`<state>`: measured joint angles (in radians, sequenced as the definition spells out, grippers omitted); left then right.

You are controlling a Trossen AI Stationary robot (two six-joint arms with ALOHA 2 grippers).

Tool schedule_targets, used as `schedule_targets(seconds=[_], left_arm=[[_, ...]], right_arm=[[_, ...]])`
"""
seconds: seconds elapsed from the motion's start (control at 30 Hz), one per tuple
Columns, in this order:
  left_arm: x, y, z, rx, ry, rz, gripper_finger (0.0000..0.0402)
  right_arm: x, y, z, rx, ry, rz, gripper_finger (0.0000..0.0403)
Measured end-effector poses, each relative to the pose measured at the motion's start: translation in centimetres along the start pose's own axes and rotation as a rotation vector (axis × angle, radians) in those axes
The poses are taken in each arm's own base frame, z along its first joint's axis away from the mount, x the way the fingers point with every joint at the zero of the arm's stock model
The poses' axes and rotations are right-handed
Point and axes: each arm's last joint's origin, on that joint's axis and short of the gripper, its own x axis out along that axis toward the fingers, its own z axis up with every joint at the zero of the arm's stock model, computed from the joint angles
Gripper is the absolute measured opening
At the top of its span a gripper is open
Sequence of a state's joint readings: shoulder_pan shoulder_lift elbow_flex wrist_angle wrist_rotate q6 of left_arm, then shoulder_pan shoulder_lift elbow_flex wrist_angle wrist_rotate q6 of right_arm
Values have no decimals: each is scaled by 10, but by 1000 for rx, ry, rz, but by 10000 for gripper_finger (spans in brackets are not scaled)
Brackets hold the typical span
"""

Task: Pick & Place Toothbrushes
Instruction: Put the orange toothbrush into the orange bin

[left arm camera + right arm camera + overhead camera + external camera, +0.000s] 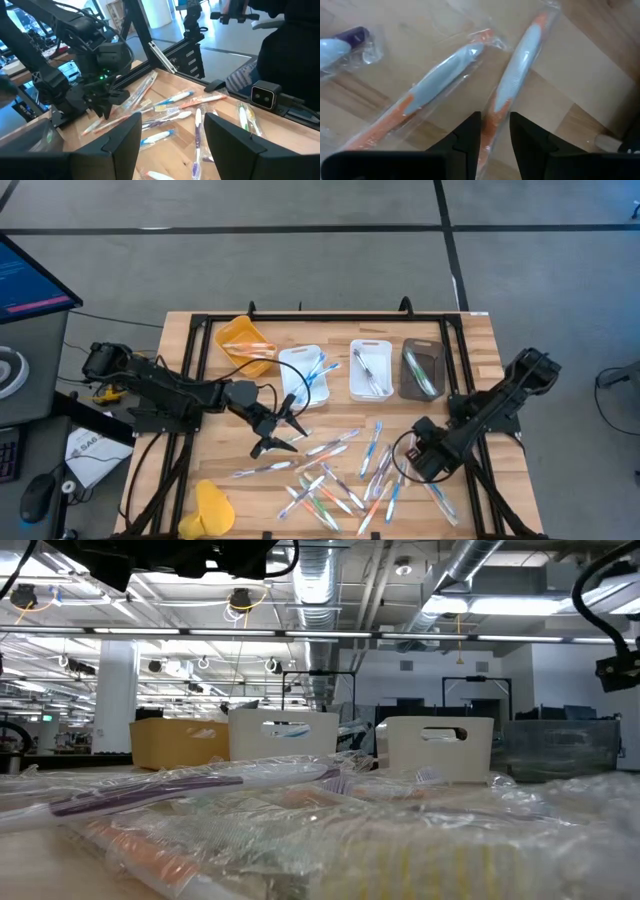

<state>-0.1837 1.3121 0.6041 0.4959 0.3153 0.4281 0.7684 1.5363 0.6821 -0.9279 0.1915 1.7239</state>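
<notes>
Wooden table (pixel 470 340) with a loose scatter of wrapped toothbrushes (pixel 340 475) across its near half, most in clear plastic sleeves, blue, green and orange accents. Four trays along the far side: yellow tray (pixel 246 345), white tray (pixel 304 373) with blue brushes in it, second white tray (pixel 371 368) with a few grey ones, dark tray (pixel 422 368) with a couple more. Left gripper (pixel 283 425) hangs above the table just in front of the first white tray, at the left edge of the pile, fingers spread wide, nothing between them; the left wrist view shows both dark fingers (pixel 122 142) apart with brushes lying beyond. Right gripper (pixel 428 460) is down low at the right edge of the pile. In the right wrist view its fingers (pixel 470 137) straddle the narrow orange end of an orange-and-grey toothbrush (pixel 517 70) lying on the wood, partly closed around it; can't tell if they actually pinch it. A second orange-and-grey brush (pixel 440 80) lies just beside. Yellow cloth (pixel 212 508) at the near left corner. Low view: wrapped brushes blurred up close, trays behind.
</notes>
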Motion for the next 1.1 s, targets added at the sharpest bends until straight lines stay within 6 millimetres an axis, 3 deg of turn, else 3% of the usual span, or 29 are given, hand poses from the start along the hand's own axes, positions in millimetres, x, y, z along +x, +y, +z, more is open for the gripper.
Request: schedule_targets(seconds=[0.23,0.47,0.77,0.93,1.1], left_arm=[[0,0,0,-11,1,-1,208],[0,0,0,-16,1,-1,208],[0,0,0,-14,-2,1,208],[0,0,1,-13,-6,3,208],[0,0,1,-16,-6,3,208]], right_arm=[[9,7,5,-83,28,-55,92],[-1,11,12,-109,54,-18,13],[-3,10,13,-102,50,-45,8],[-19,12,14,-101,42,-90,5],[-51,16,11,-103,-2,-117,3]])
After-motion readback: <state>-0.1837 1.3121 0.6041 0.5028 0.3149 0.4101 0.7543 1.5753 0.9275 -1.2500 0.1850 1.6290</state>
